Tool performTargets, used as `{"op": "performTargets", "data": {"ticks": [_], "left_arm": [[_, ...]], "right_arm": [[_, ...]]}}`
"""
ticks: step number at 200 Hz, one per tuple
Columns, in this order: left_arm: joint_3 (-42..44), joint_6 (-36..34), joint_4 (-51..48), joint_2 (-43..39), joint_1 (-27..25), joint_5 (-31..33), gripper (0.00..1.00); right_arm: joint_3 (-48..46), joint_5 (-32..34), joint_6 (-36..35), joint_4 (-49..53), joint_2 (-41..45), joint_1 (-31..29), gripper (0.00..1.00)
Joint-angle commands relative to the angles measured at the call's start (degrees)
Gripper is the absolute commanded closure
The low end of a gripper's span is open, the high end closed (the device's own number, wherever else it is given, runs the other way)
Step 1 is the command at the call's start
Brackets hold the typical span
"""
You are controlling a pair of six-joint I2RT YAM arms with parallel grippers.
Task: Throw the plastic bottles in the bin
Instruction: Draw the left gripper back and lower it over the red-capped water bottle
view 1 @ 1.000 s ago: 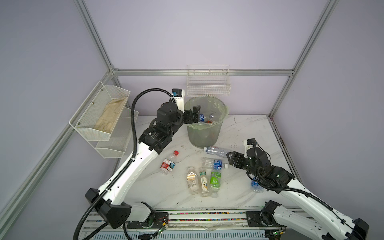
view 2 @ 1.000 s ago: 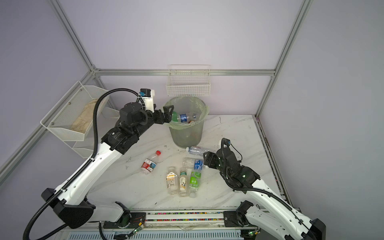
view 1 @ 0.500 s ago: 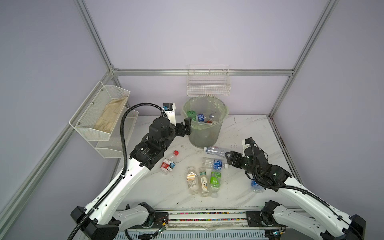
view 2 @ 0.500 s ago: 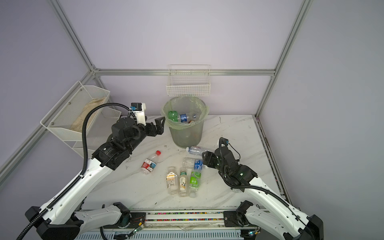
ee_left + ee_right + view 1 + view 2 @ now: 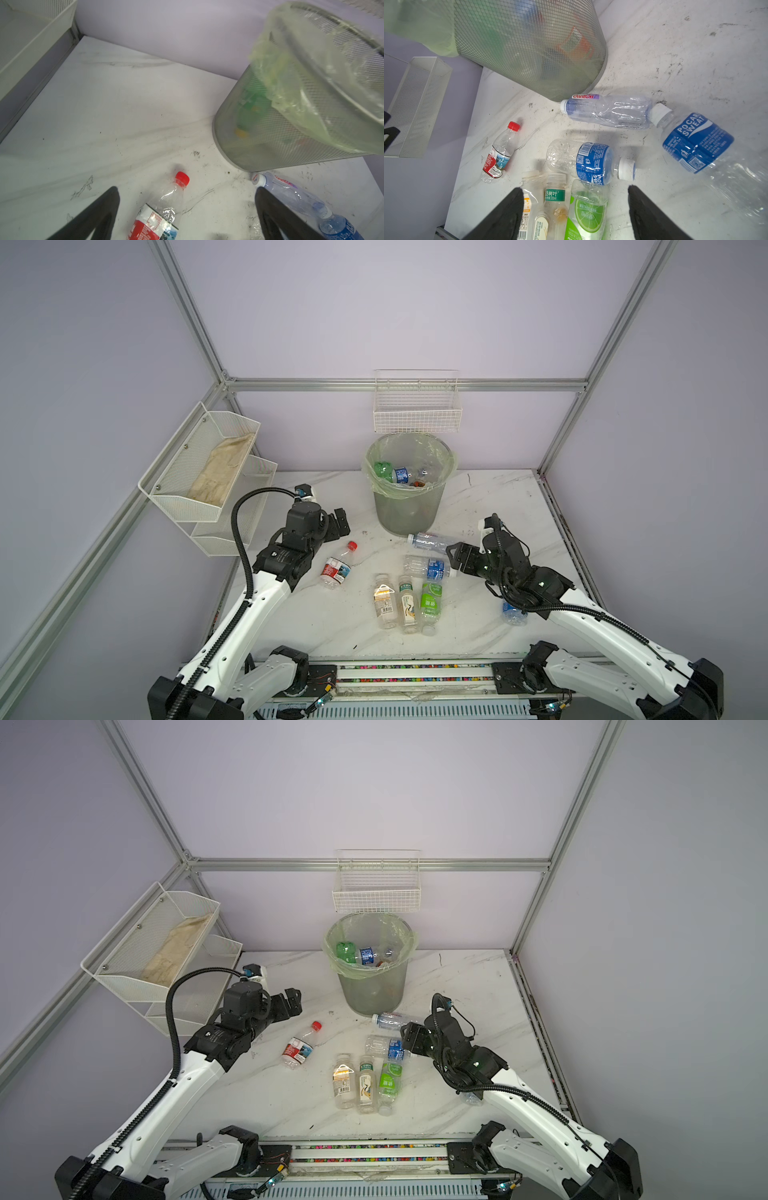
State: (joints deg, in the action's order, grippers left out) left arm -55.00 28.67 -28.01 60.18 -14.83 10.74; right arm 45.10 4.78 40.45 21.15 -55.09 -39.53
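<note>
The left gripper hangs above the table to the left of the bin with its jaws spread wide and nothing between them. In the left wrist view its two black fingers frame a red-capped bottle that lies on its side below, clear of both fingers. The right gripper is well above the table in front of the bin, jaws parted less widely and also empty. It hangs above the white-capped end of a blue-labelled bottle, and neither finger touches that bottle. In the right wrist view its fingers stand apart over that bottle and a lime-labelled one. A clear bottle lies against the foot of the bin, three bottles lie side by side nearer the front edge, and another blue-labelled one shows under the right arm. Inside the bin lie a green bottle and several others.
</note>
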Motion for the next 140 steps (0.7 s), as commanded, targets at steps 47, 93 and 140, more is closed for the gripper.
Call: {"op": "performTargets", "data": {"ticks": [47, 93, 140], "left_arm": [[11.09, 6.88, 3.73, 1.04, 6.16, -5.22, 0.00], [16.40, 8.86, 9.34, 4.94, 9.47, -7.66, 0.00], [18.45, 8.78, 12.61, 8.48, 11.30, -10.20, 0.00]], "right_arm": [[-0.45, -0.06, 0.20, -1.11, 1.29, 0.02, 0.19], [-1.03, -0.04, 0.39, -0.94, 1.71, 0.06, 0.19], [-1.60, -0.07, 0.61, -0.84, 2.25, 0.07, 0.19]]}}
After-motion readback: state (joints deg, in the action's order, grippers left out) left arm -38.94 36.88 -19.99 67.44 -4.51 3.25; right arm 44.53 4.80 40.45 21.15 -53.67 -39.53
